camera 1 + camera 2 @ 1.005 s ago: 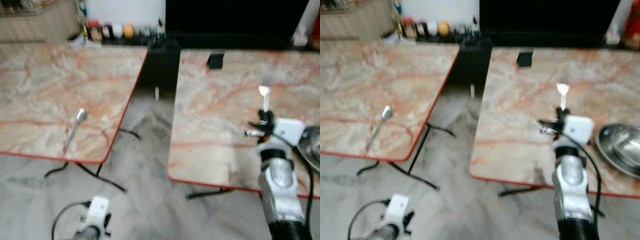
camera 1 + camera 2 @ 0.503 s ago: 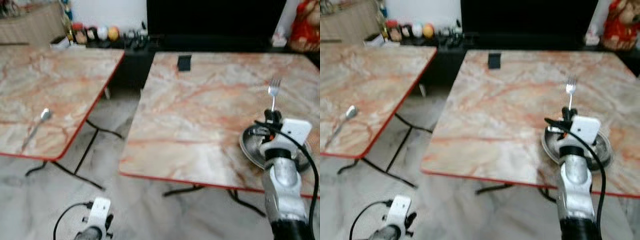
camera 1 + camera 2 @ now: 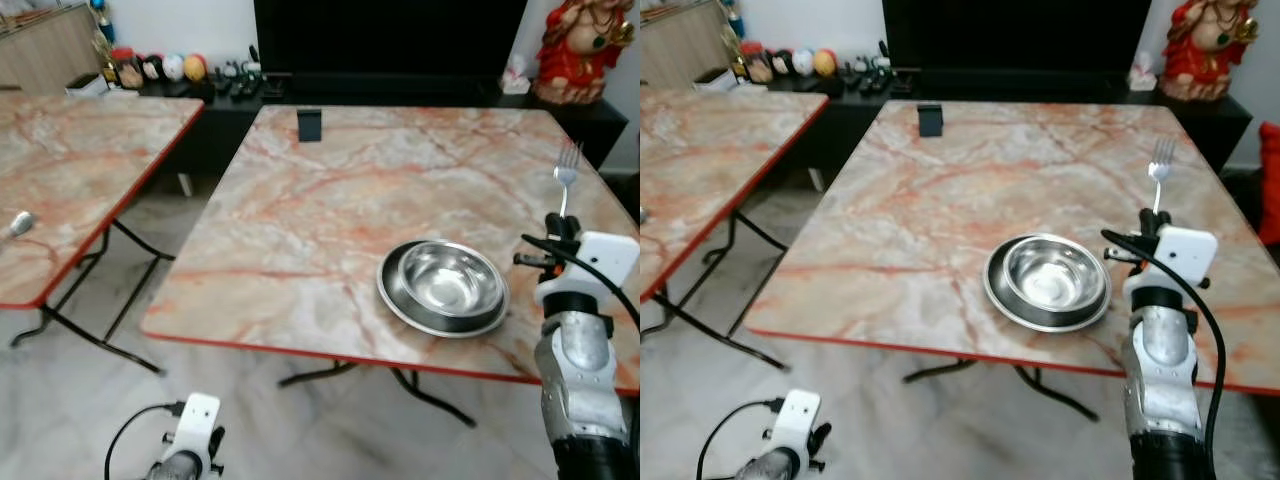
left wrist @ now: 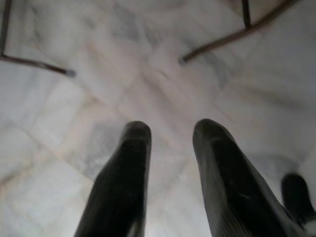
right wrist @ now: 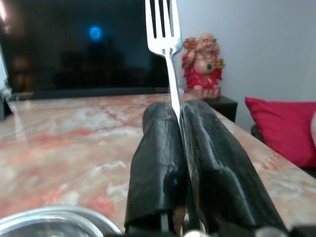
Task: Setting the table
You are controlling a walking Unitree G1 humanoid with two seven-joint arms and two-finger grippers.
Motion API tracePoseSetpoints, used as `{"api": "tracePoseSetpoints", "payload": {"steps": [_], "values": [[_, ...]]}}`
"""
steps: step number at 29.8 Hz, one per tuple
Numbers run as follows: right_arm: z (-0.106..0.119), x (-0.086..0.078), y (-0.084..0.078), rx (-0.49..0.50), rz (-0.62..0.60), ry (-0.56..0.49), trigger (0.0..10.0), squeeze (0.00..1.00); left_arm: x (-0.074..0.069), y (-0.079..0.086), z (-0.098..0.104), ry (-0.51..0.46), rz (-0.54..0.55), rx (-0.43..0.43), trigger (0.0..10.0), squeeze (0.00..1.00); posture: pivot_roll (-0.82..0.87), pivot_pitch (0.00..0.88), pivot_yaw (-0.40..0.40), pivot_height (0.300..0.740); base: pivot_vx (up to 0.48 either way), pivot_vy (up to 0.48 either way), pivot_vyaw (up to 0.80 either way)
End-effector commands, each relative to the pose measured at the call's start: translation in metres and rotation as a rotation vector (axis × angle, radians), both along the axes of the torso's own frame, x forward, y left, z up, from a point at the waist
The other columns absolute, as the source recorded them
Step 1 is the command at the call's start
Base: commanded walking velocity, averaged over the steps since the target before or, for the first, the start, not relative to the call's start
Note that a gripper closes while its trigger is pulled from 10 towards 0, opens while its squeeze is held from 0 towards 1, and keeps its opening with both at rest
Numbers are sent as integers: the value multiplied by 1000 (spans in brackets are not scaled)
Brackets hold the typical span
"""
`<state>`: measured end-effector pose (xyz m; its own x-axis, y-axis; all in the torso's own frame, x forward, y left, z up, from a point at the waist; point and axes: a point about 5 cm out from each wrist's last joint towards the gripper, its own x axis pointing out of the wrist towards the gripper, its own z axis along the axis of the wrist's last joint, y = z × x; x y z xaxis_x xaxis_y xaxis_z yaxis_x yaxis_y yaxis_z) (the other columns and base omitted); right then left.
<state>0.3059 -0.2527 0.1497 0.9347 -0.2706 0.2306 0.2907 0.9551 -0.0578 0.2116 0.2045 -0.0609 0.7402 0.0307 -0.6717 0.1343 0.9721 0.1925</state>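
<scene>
Right pincer (image 3: 560, 228) clamps fork (image 3: 566, 172) upright beside bowl (image 3: 446, 282).

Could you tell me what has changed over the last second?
Mostly the view: the head camera swung right, bringing the steel bowl on the marble table nearer the middle. The right gripper still clamps the fork upright; the left gripper still hangs open.

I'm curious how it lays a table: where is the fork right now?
The fork stands upright, tines up, clamped in the right gripper above the marble table, just to the right of the steel bowl.
</scene>
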Motion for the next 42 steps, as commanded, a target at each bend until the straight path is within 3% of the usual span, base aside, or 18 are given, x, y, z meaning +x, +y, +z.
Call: {"api": "tracePoseSetpoints", "payload": {"steps": [1,12,21,24,37,42], "values": [[4,1,0,-11,-3,-5,10000,0,-1,2,-1,15,6,5,10000,0,-44,0,28,740,0,0,0],[1,2,-10,-15,-32,82,10000,0,-3,6,-2,31,12,8,10000,0,-44,0,33,740,0,0,0],[-14,11,-6,125,-14,259,10000,0,-5,6,-3,45,17,5,10000,0,-37,0,29,740,0,0,0],[-24,18,3,194,22,394,10000,0,-6,7,-4,50,18,6,10000,0,-39,0,31,740,0,0,0],[-49,19,25,262,114,567,10000,0,-10,9,-5,55,27,3,10000,0,-30,0,21,740,0,0,0],[-55,20,37,286,144,590,10000,0,-11,9,-6,59,29,3,10000,0,-26,0,19,740,0,0,0]]}}
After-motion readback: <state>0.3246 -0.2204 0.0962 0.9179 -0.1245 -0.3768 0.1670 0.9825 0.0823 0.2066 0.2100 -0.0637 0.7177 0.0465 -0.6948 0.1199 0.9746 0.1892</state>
